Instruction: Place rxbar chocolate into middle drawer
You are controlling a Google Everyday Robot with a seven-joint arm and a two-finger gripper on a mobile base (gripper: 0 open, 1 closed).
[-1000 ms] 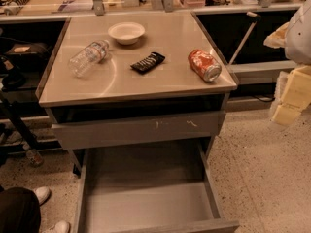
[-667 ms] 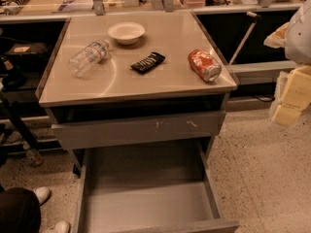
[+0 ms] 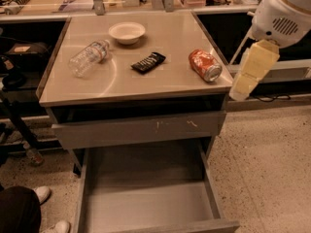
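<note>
The rxbar chocolate (image 3: 148,62), a flat black wrapped bar, lies on the beige countertop (image 3: 160,84) near its middle. The middle drawer (image 3: 146,203) is pulled out below, and its plain grey bottom is bare. My gripper (image 3: 241,90) hangs from the white arm at the right, beside the counter's right edge. It is to the right of the orange-red soda can (image 3: 205,65), well apart from the bar, and holds nothing.
A white bowl (image 3: 127,32) stands at the back of the counter. A clear plastic bottle (image 3: 89,57) lies at its left. A shut grey drawer front with pale scratch marks (image 3: 141,127) sits above the open drawer. A person's white shoes (image 3: 46,194) are at the lower left.
My arm and gripper have moved left, closer to the counter's right edge. The bar, can, bowl, bottle and drawer have not moved.
</note>
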